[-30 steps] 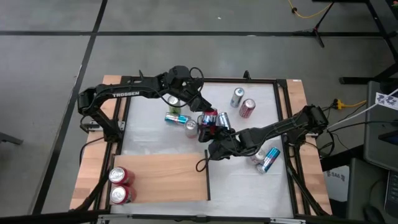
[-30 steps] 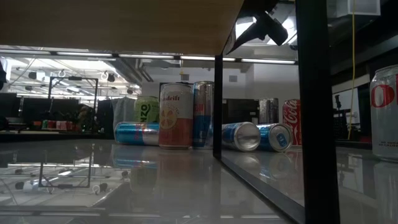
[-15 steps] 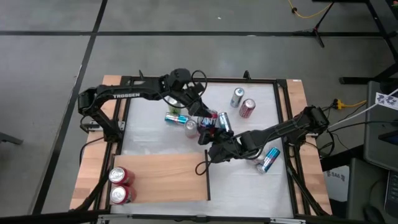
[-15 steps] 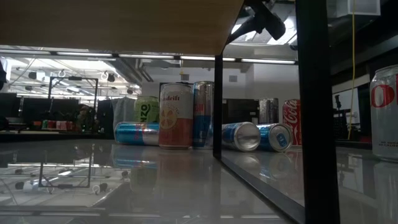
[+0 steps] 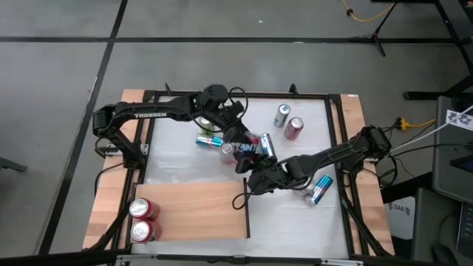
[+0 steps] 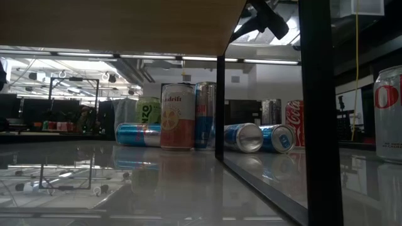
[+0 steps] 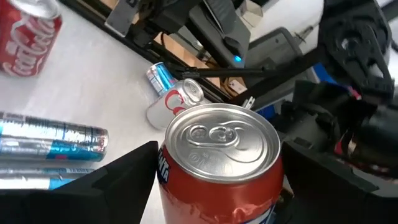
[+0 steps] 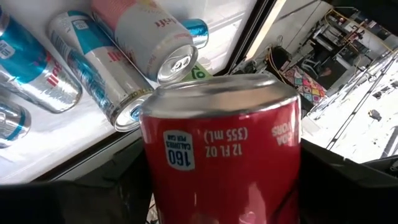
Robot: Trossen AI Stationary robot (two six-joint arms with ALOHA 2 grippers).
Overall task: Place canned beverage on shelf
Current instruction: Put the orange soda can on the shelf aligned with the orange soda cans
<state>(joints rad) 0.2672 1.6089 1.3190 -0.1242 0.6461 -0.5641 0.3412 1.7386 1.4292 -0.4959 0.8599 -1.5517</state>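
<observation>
Table, white top. Shelf fills its front-left quarter, with the dark strip on the edge facing the table's middle.

Left arm reaches in from the left edge, left gripper over the table's centre. Right arm reaches in from the right edge, right gripper just beside the left one and nearer the front.

Red can: each wrist view shows it between that arm's own fingers, clamped on both flanks. Judged to be one can in handover, held off the table at centre.

Key relation: the shelf lies frontward and left of both grippers. The right gripper is nearer, close to the strip edge. The can's lid faces the left wrist camera, so its long axis runs roughly across that gripper's reach.

Counts:
- arms: 2
- shelf: 1
- shelved cans: 2, red, at the shelf's left end
- loose cans: at least seven in the high view; the central cluster is partly hidden
</observation>
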